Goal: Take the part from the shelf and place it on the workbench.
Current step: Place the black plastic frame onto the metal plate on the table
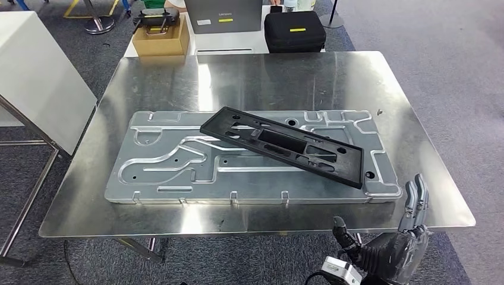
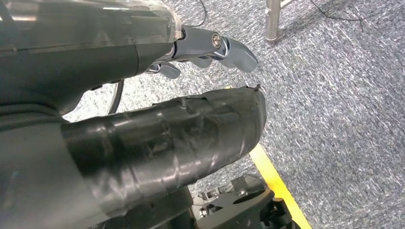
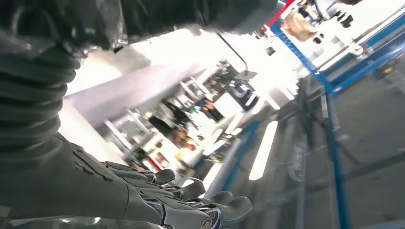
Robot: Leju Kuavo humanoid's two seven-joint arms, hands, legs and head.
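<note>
Looks like a workshop or robotics lab: steel worktop (image 1: 178,214) carrying a machined metal plate (image 1: 178,178) (grooved), grey carpet (image 1: 428,35), equipment case (image 1: 294,31) behind.

The part (image 1: 284,144) is black and lies on a shiny silver plate (image 1: 172,172). The workbench (image 1: 285,77) is shiny grey metal. The floor (image 2: 344,95) is speckled grey carpet with a yellow stripe (image 2: 277,183).
</note>
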